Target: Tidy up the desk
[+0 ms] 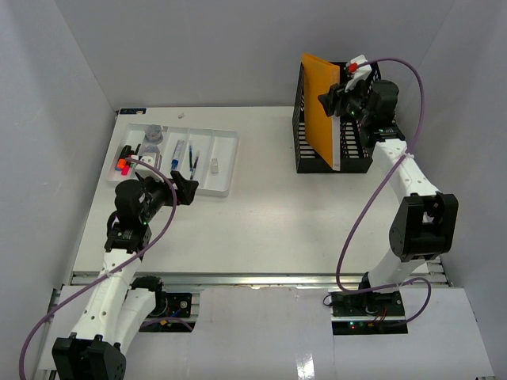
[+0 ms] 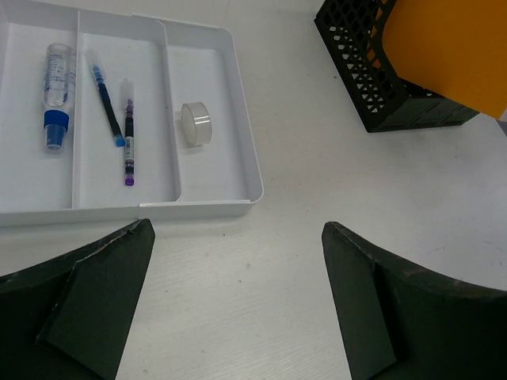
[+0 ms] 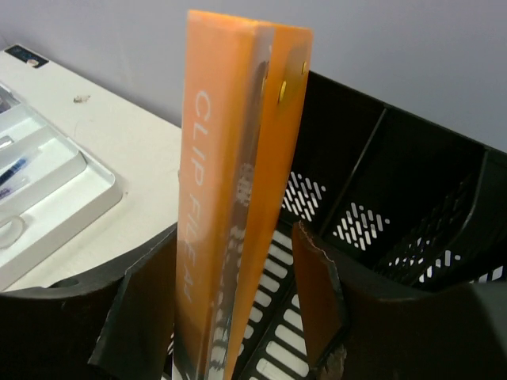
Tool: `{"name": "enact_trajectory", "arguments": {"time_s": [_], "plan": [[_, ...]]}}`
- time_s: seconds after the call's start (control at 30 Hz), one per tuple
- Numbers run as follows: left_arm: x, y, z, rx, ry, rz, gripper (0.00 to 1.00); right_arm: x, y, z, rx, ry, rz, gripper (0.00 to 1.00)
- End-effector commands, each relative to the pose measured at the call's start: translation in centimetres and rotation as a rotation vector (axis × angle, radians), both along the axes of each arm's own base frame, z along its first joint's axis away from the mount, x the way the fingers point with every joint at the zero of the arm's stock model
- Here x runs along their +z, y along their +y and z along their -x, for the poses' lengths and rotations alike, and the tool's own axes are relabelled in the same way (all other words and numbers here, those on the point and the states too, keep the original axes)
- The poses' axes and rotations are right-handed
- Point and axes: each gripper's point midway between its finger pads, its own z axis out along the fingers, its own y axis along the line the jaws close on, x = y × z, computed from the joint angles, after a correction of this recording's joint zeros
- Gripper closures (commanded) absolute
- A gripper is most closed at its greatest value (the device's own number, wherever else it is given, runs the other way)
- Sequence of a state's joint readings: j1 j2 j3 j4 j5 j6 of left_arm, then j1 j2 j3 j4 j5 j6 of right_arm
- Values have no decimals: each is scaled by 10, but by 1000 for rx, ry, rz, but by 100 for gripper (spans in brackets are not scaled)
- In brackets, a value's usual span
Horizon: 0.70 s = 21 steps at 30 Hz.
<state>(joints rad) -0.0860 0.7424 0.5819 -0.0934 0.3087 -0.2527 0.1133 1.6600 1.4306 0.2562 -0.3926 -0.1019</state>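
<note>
The desk (image 1: 261, 229) is a large white tabletop with a metal rail along its near edge. An orange clip file (image 1: 320, 103) stands upright in the left slot of a black mesh file rack (image 1: 352, 154) at the back right. My right gripper (image 1: 337, 99) is open around the top of the file. In the right wrist view the file (image 3: 230, 198) stands between the fingers (image 3: 317, 293), with a gap on the right side. My left gripper (image 1: 184, 188) is open and empty, high over bare desk (image 2: 238, 301) just in front of the white tray (image 2: 253, 182).
The white compartmented tray (image 1: 226, 170) at the back left holds a small clear bottle with a blue cap (image 2: 57, 87), two pens (image 2: 105, 99) and a clear round tape roll (image 2: 196, 124). A tiny scrap (image 1: 181, 115) lies by the back wall. White walls enclose three sides.
</note>
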Motion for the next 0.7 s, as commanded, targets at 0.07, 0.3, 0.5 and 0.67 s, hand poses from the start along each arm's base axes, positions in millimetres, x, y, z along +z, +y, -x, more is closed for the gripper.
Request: {"name": "enact_trajectory", "arguments": {"time_s": [0.07, 0.3, 0.5, 0.67], "plan": [[10, -2, 3, -18, -40, 11, 2, -1, -2, -1, -6, 92, 78, 37], [11, -3, 4, -24, -46, 13, 2, -8, -4, -2, -18, 159, 76, 61], [13, -4, 5, -28, -54, 14, 2, -8, 6, 5, 30, 191, 35, 91], [14, -4, 5, -32, -57, 15, 2, 21, 11, 16, 67, 124, 6, 92]]}}
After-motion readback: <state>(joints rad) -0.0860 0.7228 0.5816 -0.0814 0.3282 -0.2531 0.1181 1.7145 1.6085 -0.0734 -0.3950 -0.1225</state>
